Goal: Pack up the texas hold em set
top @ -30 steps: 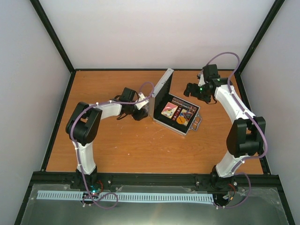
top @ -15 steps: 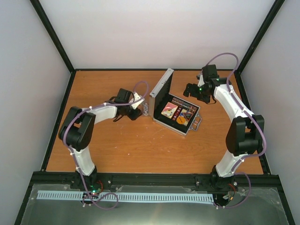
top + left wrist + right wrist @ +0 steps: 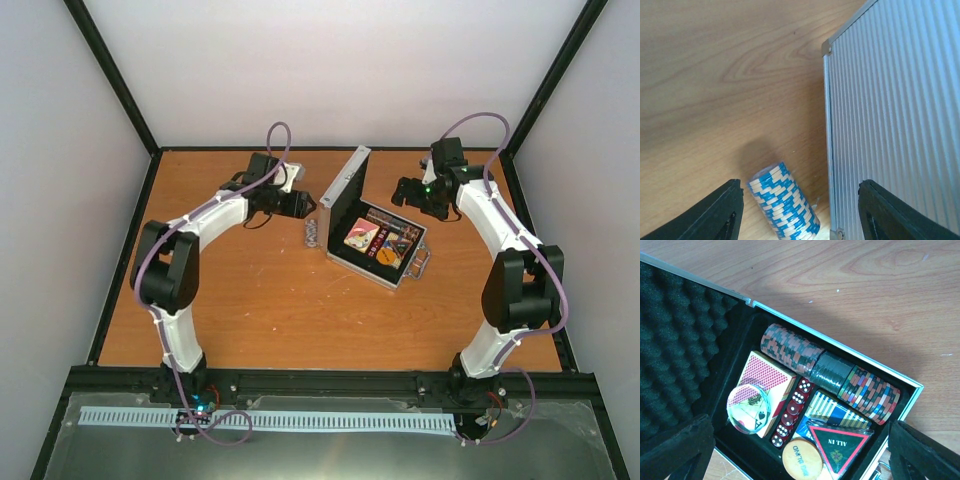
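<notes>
The silver case [image 3: 420,262] lies open mid-table, its ribbed lid [image 3: 345,185] standing up. In the right wrist view its black lining [image 3: 675,325] holds striped chip stacks [image 3: 792,351], a red card deck [image 3: 767,382], a blue-yellow deck [image 3: 832,412], red dice [image 3: 792,412], an orange disc [image 3: 802,460] and a red-edged triangle [image 3: 840,445]. A blue-white chip stack [image 3: 312,232] lies on the table left of the lid; it also shows in the left wrist view [image 3: 785,202]. My left gripper [image 3: 300,205] is open just behind it. My right gripper [image 3: 408,192] hangs open over the case.
A clear round disc [image 3: 749,402] rests on the red deck. The case's handle [image 3: 420,262] sticks out at its near right side. The lid's ribbed outer face [image 3: 895,115] stands close to the right of the blue-white stack. Black frame rails edge the table.
My left gripper has risen beside the lid and swung toward the back of the table, leaving the blue-white chip stack on the table. The right arm has not moved.
</notes>
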`<action>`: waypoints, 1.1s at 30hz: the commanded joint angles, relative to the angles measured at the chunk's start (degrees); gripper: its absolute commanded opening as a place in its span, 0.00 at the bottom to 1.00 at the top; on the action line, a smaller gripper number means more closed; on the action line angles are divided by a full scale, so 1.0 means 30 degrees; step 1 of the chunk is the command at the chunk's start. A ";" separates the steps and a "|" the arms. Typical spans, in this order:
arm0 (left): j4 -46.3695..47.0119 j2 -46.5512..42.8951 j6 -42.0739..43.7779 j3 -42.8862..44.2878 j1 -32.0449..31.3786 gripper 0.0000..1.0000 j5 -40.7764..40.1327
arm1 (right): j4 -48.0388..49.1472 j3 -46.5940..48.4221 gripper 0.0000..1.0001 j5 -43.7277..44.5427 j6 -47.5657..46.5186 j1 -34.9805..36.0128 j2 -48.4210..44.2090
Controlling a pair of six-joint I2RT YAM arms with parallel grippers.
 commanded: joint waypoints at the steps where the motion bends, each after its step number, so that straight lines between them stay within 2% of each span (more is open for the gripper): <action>1: -0.2402 0.1706 -0.3243 0.1650 0.0111 0.66 0.1460 | -0.0287 0.0450 0.94 0.0445 -0.0065 -0.0202 -0.0139; 5: -0.3688 0.3233 -0.3620 0.2782 0.0099 0.66 0.1436 | -0.0441 0.0202 0.94 0.0610 -0.0356 -0.0231 -0.0354; 14: -0.3763 0.4397 -0.3687 0.2749 -0.0029 0.66 0.1523 | -0.0519 0.0069 0.94 0.0328 -0.0853 -0.0469 -0.0361; 21: -0.5244 0.5171 -0.2645 0.3525 -0.0821 0.64 -0.0211 | -0.0575 0.0254 0.94 -0.0047 -0.1275 -0.0553 -0.0021; 26: -0.5710 0.4762 -0.2736 0.3071 -0.0985 0.55 -0.1934 | -0.0632 0.0513 0.94 -0.0318 -0.1578 -0.0674 0.0249; 33: -0.5991 0.2562 -0.3717 0.1871 -0.0635 0.53 -0.4434 | -0.0880 0.0855 0.94 -0.0233 -0.1977 -0.0822 0.0314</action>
